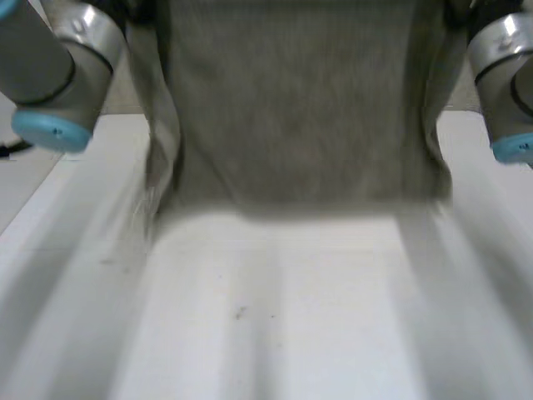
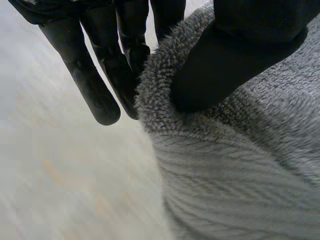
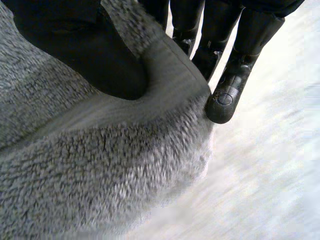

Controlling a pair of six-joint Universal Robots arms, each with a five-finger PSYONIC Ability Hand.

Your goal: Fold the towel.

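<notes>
The grey towel [image 1: 291,108] hangs as a sheet close before the head camera. Its held edge runs across from arm to arm and its lower hem is near the white surface [image 1: 283,317]. The left hand [image 2: 240,55] pinches the left end of that edge, thumb pressed against straight fingers. The right hand [image 3: 85,50] pinches the right end likewise. Neither hand is nearer, and the cloth falls below both, so the fold likely needs them moving together.

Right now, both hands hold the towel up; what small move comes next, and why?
Probably lower both hands together, laying the towel flat: it hangs over the table, with the left hand and right hand each pinching its edge.
</notes>
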